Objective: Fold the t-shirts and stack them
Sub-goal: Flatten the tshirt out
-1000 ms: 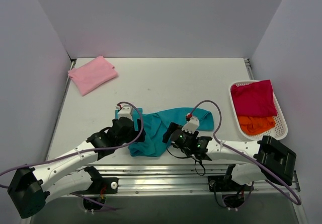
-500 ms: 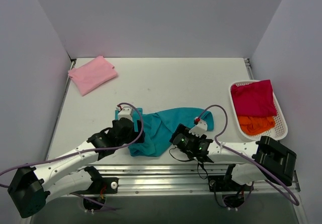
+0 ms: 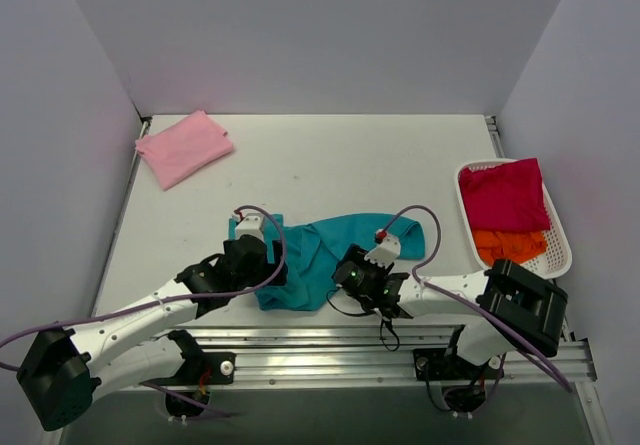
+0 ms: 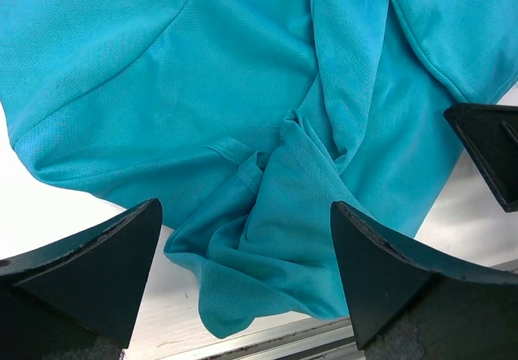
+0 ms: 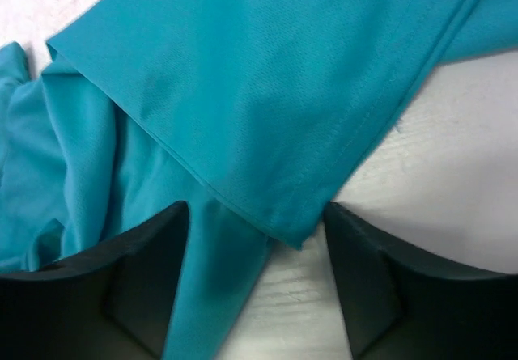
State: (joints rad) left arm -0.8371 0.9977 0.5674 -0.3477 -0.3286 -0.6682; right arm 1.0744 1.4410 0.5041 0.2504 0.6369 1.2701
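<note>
The teal t-shirt point(image 3: 335, 250) lies crumpled near the table's front edge between my two arms. My left gripper point(image 3: 268, 270) is open over its left near part; in the left wrist view point(image 4: 243, 283) bunched teal folds point(image 4: 275, 214) lie between the wide-apart fingers point(image 4: 89, 271). My right gripper point(image 3: 347, 277) is open at the shirt's near right side; in the right wrist view point(image 5: 255, 287) a hemmed teal corner point(image 5: 299, 230) lies between its fingers point(image 5: 396, 287). The light pink shirt point(image 3: 183, 147) lies folded at the far left. The magenta shirt point(image 3: 505, 195) and the orange shirt point(image 3: 510, 248) lie in a basket.
A white basket point(image 3: 562, 255) stands at the right edge of the table. Grey walls close in the left, back and right. A metal rail point(image 3: 330, 340) runs along the near edge. The right gripper's finger point(image 4: 490, 162) shows in the left wrist view.
My right gripper swung a little right and near, then back left to the shirt's near corner. The left gripper and the shirt have hardly moved.
</note>
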